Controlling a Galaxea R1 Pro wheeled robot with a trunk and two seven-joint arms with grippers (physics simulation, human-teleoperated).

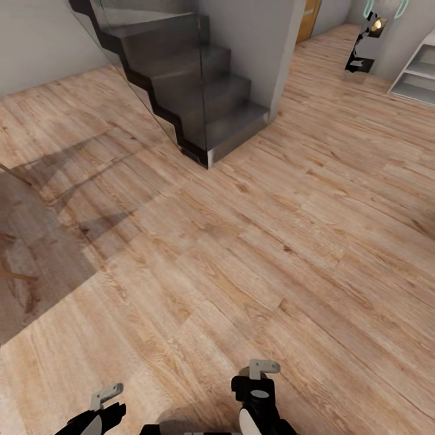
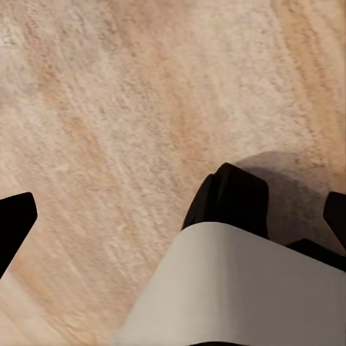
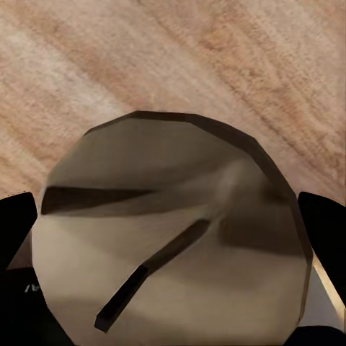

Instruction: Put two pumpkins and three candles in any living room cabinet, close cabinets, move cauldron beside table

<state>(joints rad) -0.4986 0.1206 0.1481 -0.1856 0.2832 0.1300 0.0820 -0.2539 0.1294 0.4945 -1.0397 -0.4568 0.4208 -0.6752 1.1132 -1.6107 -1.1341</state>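
A grey-beige candle (image 3: 173,231) with a dark wick on top sits between the two black fingers (image 3: 16,225) of my right gripper (image 3: 169,229), which is shut on it. In the head view the right gripper (image 1: 261,371) hangs low over the wood floor near the bottom edge. My left gripper (image 1: 104,400) is beside it at the lower left. Its black fingertips (image 2: 14,216) stand wide apart over bare floor, holding nothing. The pumpkins, the cabinet, the cauldron and the table are out of view.
A dark staircase (image 1: 199,90) with a glass side panel rises ahead, beside a grey wall. A white shelf unit (image 1: 417,78) and a black stand (image 1: 360,54) are at the far right. A grey patch (image 1: 30,260) covers the floor at the left.
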